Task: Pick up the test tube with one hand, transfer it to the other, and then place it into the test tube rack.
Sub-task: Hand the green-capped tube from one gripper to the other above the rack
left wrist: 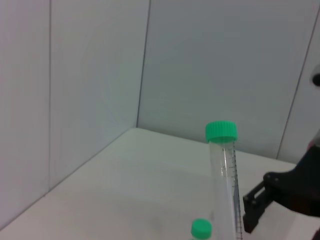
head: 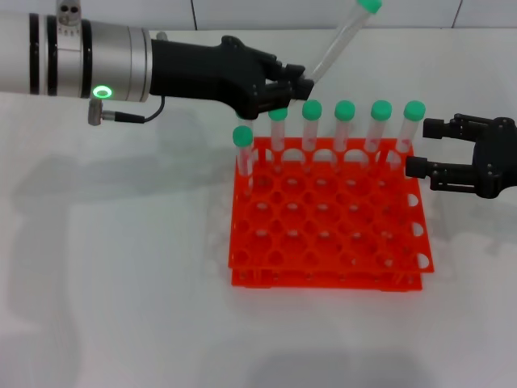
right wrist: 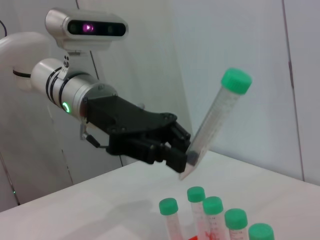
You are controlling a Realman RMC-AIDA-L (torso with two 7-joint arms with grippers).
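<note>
My left gripper (head: 300, 85) is shut on the lower end of the test tube (head: 339, 42), a clear tube with a green cap (head: 369, 5), and holds it tilted above the back of the orange-red test tube rack (head: 327, 242). The right wrist view shows the same grip (right wrist: 186, 159) on the tube (right wrist: 215, 117). The left wrist view shows the tube (left wrist: 225, 175) upright. My right gripper (head: 420, 149) is open and empty, level with the rack's back right corner, and also shows in the left wrist view (left wrist: 255, 210).
Several other green-capped tubes (head: 345, 121) stand in the rack's back row, with one (head: 243, 149) at the rack's left edge. They also show in the right wrist view (right wrist: 212, 215). The white table (head: 113, 283) extends to the left and front of the rack.
</note>
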